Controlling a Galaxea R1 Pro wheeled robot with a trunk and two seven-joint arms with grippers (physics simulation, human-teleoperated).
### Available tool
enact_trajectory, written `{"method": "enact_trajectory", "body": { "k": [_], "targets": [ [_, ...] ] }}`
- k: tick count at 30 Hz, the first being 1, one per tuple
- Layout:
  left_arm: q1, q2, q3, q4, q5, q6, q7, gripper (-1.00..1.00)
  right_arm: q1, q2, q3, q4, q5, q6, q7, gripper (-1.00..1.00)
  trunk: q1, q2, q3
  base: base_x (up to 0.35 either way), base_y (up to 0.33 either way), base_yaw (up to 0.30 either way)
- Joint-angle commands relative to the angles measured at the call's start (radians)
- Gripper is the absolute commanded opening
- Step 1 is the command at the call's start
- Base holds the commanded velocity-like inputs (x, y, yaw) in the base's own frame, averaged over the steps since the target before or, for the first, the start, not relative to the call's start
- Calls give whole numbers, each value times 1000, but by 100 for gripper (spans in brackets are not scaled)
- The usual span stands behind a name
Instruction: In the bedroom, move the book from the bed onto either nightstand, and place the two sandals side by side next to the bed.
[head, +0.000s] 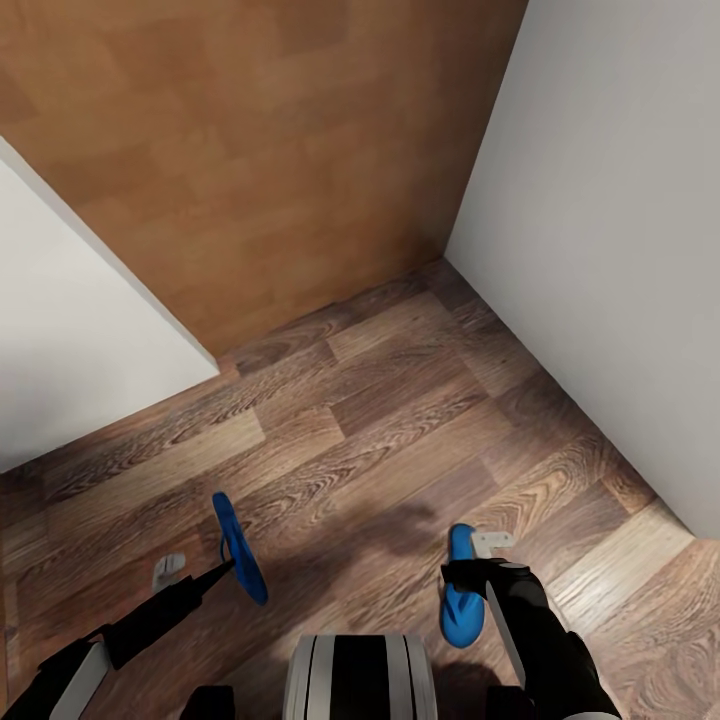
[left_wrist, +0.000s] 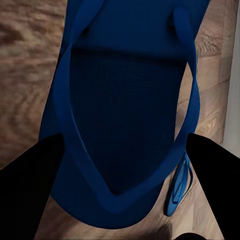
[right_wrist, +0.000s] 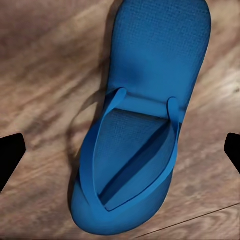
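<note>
One blue sandal (head: 240, 548) stands on edge just above the wood-plank floor (head: 380, 420), with my left gripper (head: 205, 575) shut on it. In the left wrist view this sandal (left_wrist: 125, 100) spans the space between the dark fingers (left_wrist: 30, 195), its strap side facing the camera. The second sandal (head: 460, 612) lies flat on the floor, strap side up, under my right gripper (head: 475, 565), which is open. It also appears in the right wrist view as a sandal (right_wrist: 145, 125) between widely spread fingertips (right_wrist: 10, 157). The book, bed and nightstand are out of view.
A white wall (head: 620, 250) runs along the right. A white wall corner (head: 80, 340) juts in from the left. An orange-brown wooden surface (head: 260, 150) closes the far end. Open floor lies between them.
</note>
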Motion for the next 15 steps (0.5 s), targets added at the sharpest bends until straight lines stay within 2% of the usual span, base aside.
{"method": "enact_trajectory", "body": {
  "k": [1,15],
  "targets": [
    [0,0,0,0,7,10,-2,-100,0,1,-3,-1,10,4,7,100,0,0,-5,0,0,0],
    [-1,0,0,0,7,10,-2,-100,0,1,-3,-1,10,4,7,100,7,-4,-59,0,0,0]
  ]
}}
